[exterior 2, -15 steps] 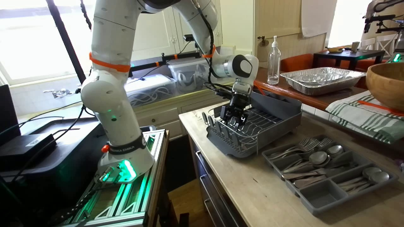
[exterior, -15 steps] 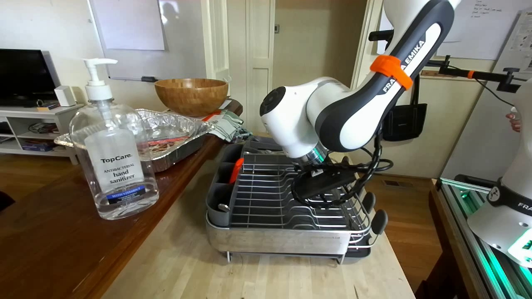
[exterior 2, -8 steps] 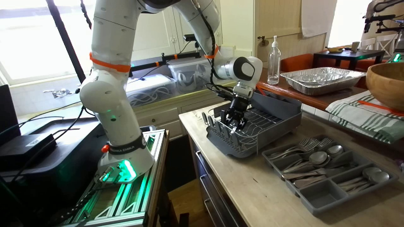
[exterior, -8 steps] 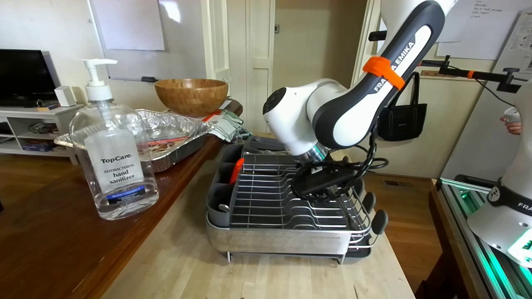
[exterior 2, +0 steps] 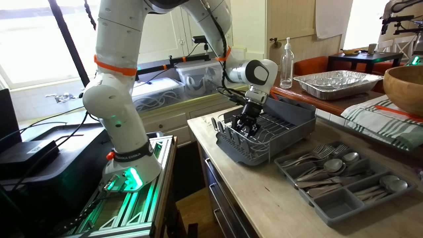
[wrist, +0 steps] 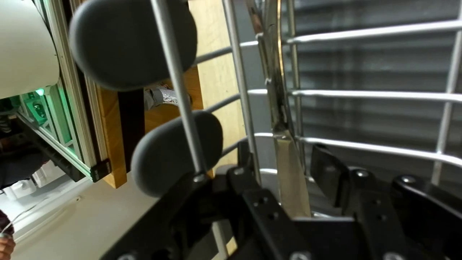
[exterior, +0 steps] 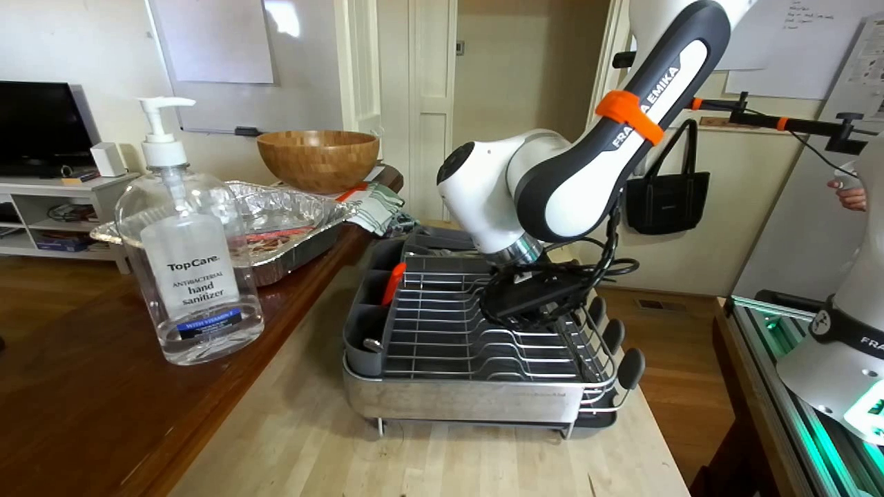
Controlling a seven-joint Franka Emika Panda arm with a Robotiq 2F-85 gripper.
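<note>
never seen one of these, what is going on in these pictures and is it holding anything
The white, jointed machine is a robot arm with black jaws at its end. Two pictures come from cameras outside it, watching from different places; the close-up comes from a camera on its wrist.

The arm reaches over a dish rack on a wooden counter. In an exterior view, a cutlery tray with forks and spoons lies beside the rack. A sanitizer bottle stands on darker wood nearby.

As for holding: in the wrist view the jaws stand apart, and what looks like a metal knife, resting at the rack's wires, shows between them. They don't appear closed on it; whether they touch it, I can't tell.
</note>
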